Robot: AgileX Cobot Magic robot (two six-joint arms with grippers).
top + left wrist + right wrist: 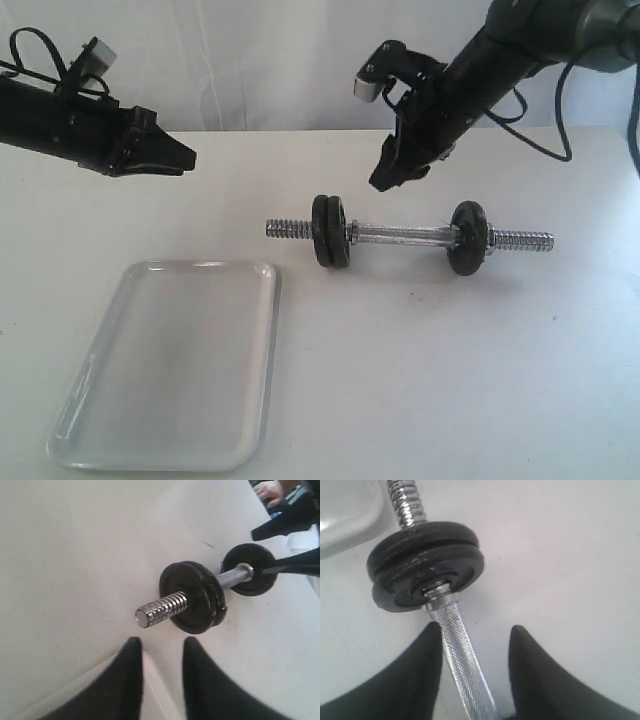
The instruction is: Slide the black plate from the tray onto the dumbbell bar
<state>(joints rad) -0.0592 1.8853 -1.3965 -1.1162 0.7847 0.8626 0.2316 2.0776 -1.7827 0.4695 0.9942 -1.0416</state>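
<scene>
The black plate (322, 230) sat on the dumbbell bar's (400, 235) left end, touching another disc (339, 232); left pincer (188, 159) and right pincer (381, 184) hovered parted, gripping nothing.

Chrome, dull black metal and glossy plastic on a matt white table (570, 555)
Between the right gripper's (475, 626) matt black fingers (410, 680), the dumbbell bar (460, 655) was bright chrome, cross-hatched rough at the grip and ridged with thread beyond; just ahead, the black plates (427, 562) looked dull, faintly grainy metal. Farther off, the tray (345, 510) was smooth, glossy, translucent white plastic.
</scene>
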